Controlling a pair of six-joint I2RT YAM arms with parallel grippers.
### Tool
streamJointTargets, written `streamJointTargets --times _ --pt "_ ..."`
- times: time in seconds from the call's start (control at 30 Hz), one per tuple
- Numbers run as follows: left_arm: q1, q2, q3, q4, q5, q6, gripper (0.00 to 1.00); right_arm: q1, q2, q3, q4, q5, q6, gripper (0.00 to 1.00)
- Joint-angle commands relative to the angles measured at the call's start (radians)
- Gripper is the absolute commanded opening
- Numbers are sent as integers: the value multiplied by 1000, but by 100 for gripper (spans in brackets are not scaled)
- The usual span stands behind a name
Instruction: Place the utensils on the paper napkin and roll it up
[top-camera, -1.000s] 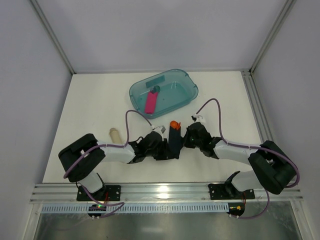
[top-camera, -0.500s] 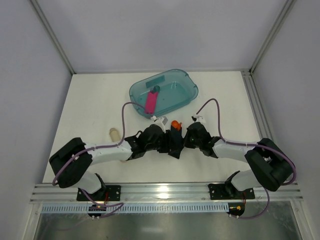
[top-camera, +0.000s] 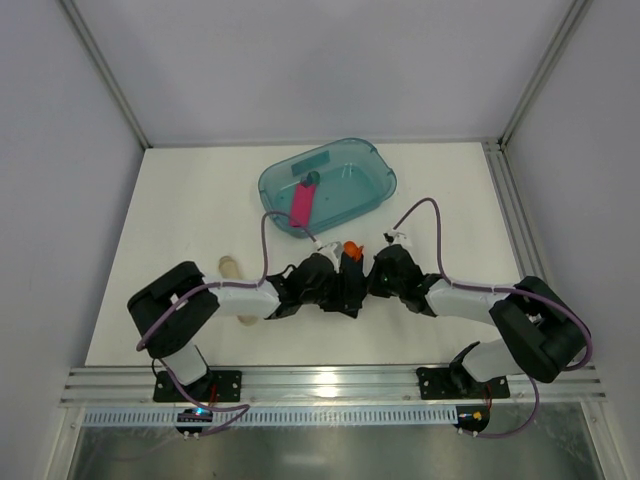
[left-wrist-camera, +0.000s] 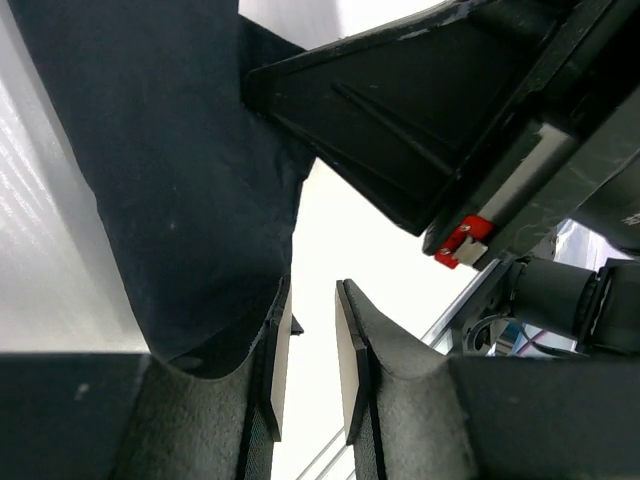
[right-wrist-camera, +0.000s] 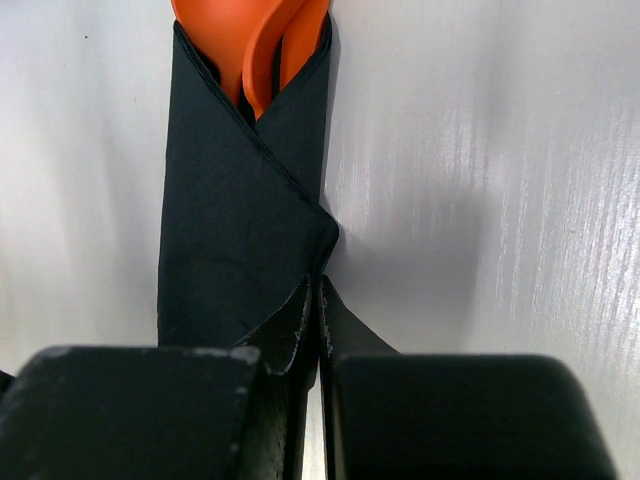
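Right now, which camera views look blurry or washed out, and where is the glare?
Left wrist: the fingers are soft, and the table between them is blown out white. Right wrist: the napkin is sharp, with a streaky sheen and a soft shadow on the table to its right. Top external: even and sharp, with slight glare on the rail.

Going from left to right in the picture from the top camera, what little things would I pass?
Pale tube → pink bar → orange utensils poking out of the black napkin.
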Motion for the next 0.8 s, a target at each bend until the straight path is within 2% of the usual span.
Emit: streamJointTargets --times 0.0,0.3,0.53,0.77 --pt "-2 -2 -28 56 2 -5 28 -9 -18 -11 34 -14 10 4" --pt "-2 -49 -97 58 -27 -8 28 -11 -12 -21 59 -45 19 4" --pt "-2 -101 9 -11 -8 7 31 -11 -20 -34 70 -57 28 4" --pt "0 -89 28 19 26 0 31 -11 -18 -35 73 -60 28 4"
